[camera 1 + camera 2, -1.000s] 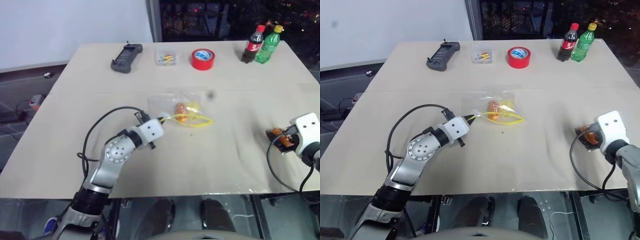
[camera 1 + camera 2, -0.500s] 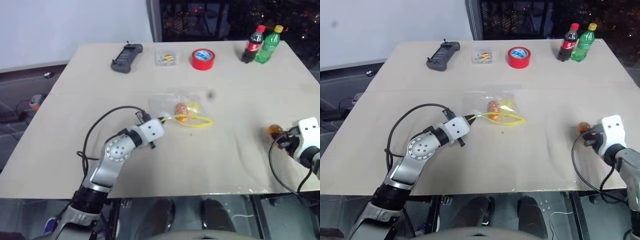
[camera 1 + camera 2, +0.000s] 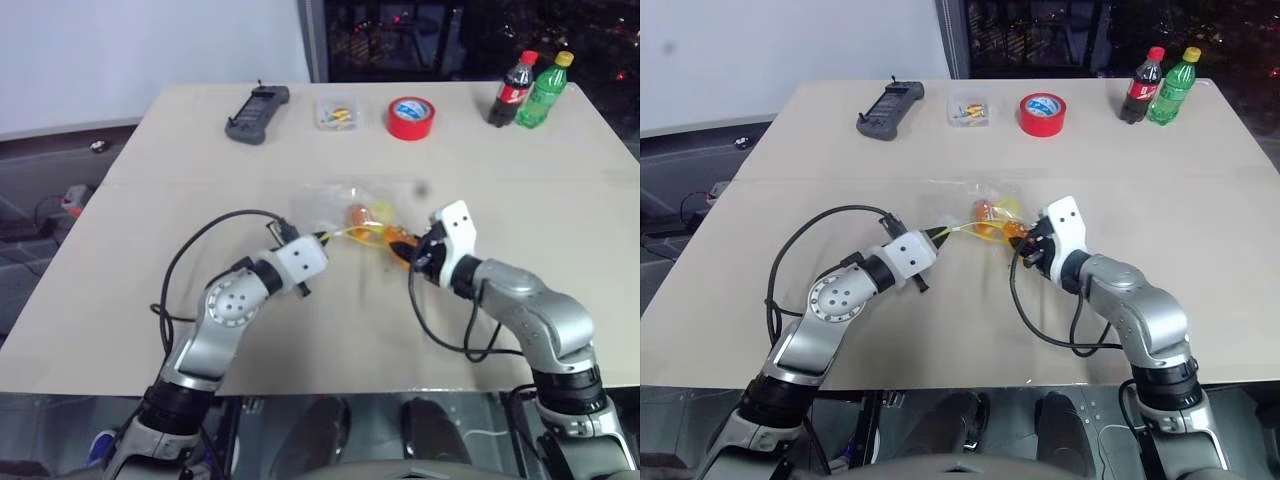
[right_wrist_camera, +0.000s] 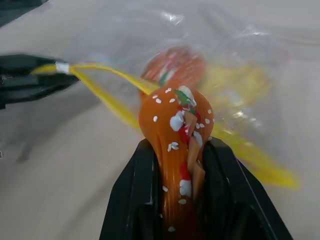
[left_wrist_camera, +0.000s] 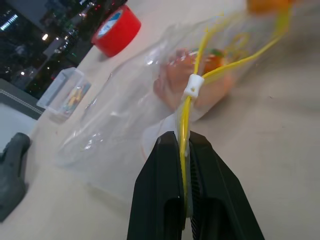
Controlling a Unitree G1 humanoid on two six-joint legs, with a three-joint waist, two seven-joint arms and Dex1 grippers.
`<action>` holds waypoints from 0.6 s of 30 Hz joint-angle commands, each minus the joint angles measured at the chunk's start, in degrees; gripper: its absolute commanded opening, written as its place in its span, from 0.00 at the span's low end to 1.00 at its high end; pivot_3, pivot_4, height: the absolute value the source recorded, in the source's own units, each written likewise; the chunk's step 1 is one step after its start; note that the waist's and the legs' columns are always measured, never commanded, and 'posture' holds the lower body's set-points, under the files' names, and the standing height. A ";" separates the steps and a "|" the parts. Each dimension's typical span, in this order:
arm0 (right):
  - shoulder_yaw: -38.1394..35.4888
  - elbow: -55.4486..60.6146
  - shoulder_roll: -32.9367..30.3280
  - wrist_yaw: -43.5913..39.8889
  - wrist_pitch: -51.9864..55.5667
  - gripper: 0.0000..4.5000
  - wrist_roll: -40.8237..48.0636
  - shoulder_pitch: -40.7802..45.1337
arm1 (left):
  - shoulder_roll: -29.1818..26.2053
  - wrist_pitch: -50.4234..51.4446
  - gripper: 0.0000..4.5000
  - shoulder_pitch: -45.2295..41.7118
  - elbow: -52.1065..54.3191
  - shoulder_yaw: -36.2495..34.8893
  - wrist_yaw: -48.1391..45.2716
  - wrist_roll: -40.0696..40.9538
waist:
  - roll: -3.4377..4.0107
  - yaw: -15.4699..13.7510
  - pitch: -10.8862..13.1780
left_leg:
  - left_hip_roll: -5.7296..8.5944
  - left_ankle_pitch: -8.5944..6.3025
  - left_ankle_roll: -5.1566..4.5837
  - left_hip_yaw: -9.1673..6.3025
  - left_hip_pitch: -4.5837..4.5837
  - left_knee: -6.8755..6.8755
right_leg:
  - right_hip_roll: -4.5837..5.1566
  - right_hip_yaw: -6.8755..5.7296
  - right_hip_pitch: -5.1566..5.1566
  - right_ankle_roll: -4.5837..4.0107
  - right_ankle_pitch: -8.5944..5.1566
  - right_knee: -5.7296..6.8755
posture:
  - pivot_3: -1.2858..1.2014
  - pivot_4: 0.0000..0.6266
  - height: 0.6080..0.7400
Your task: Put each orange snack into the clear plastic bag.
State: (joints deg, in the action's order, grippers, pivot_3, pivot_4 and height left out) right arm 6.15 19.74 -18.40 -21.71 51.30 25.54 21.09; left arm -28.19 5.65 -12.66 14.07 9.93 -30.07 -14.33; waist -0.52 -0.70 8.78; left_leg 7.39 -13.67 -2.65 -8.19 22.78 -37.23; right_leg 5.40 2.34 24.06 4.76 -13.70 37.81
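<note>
Swinging in from the table's right edge, the right gripper (image 4: 176,165) is now clamping a speckled orange snack (image 4: 176,125) at the crinkly clear plastic bag (image 5: 135,100), where another snack (image 3: 359,215) is already lying. Left gripper (image 5: 184,150) is pinching the bag's yellow seal strip (image 5: 186,120) shut-jawed; a droop there risks narrowing the mouth and blocking entry.

This looks like a robot test room in an office or lab building, at night. A large beige table (image 3: 200,170) stands against a plain white wall (image 3: 140,50) on the far left and a dark window (image 3: 460,35) with city lights on the far right. Props line the far edge: a black handheld controller (image 3: 256,101), a small clear box (image 3: 336,112), a red tape roll (image 3: 409,118) and two drink bottles (image 3: 529,89). Cables (image 3: 45,215) lie on the grey floor at left.
</note>
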 commanded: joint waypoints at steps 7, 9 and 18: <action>1.12 1.39 0.71 -2.39 -1.51 0.21 0.03 0.99 | -0.20 2.66 0.00 1.39 4.97 -0.96 0.23 -0.02 | 0.00 0.15 0.00 | -0.02 0.00 0.00 0.00 -0.02 0.01 | -0.03 0.01 0.00 0.00 0.00 0.03 | 0.52 0.24 1.00; 0.92 1.79 0.85 -2.57 -1.26 0.21 0.28 1.14 | -0.40 3.11 0.00 1.40 5.14 -1.10 0.20 -0.11 | 0.00 0.15 0.00 | -0.02 0.00 0.00 0.00 -0.02 0.01 | -0.03 0.01 0.00 0.00 0.00 0.03 | 0.52 0.24 1.00; 1.90 1.55 1.25 -3.01 -1.23 0.21 -0.01 1.28 | -0.85 3.76 0.00 1.57 6.00 -1.31 -0.35 0.39 | 0.00 0.14 0.00 | -0.02 0.00 0.00 0.00 -0.02 0.01 | -0.03 0.01 0.00 0.00 0.00 0.03 | 0.52 0.24 1.00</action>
State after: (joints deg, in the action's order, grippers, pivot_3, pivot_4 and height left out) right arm 8.07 19.38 -17.58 -24.47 50.94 25.28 21.37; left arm -28.57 9.63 -11.05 17.09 9.53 -30.35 -14.34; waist -0.52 -0.56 8.78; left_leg 7.37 -13.67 -2.65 -8.19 22.76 -37.22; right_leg 5.37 2.35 24.06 4.76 -13.70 37.84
